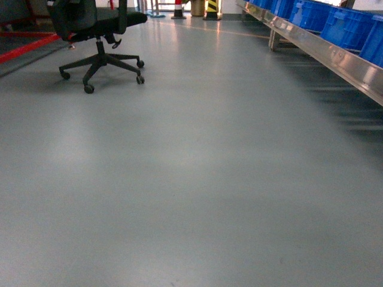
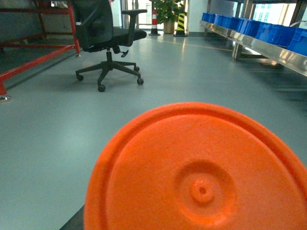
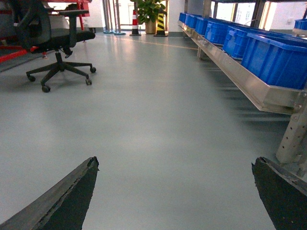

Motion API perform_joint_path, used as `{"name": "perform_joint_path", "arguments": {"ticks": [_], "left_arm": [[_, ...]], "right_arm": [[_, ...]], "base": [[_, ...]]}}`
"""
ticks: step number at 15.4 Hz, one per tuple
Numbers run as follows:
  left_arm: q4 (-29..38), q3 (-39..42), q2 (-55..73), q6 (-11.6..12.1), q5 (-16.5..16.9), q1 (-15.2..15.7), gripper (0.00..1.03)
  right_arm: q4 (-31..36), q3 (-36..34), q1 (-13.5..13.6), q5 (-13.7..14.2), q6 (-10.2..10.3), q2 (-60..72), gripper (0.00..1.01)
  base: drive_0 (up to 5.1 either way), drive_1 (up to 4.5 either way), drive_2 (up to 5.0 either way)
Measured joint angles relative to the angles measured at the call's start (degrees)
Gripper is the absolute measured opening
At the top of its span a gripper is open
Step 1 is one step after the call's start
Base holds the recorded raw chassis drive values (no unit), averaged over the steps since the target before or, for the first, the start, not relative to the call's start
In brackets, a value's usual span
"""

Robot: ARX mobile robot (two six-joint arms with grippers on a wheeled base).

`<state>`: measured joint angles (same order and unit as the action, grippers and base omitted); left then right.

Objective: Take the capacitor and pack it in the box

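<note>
Right gripper (image 3: pixel 175 191): your fingers are spread wide apart, nothing between, over bare grey floor (image 1: pixel 191 179). Left gripper: holding the capacitor, orange disc (image 2: pixel 201 172) fills the wrist view. Box not visible in any view. Office chair (image 1: pixel 96 36) far left, blue bins (image 3: pixel 268 52) on rack at right.

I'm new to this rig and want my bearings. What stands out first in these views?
A big orange disc with a dimpled centre fills the lower part of the left wrist view. A black office chair stands on the grey floor at far left, and blue bins line a metal rack along the right. The right pincer is open, holding nothing.
</note>
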<state>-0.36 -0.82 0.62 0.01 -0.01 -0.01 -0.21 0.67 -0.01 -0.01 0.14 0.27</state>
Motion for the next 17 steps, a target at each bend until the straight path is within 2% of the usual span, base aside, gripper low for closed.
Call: {"name": "perform_joint_path", "arguments": {"ticks": [17], "left_arm": [[-0.13, 0.00, 0.00, 0.00, 0.02, 0.00, 0.43]], "right_arm": [[-0.17, 0.00, 0.00, 0.04, 0.02, 0.00, 0.98]], "base": [[-5.0, 2.44, 2.4]]}}
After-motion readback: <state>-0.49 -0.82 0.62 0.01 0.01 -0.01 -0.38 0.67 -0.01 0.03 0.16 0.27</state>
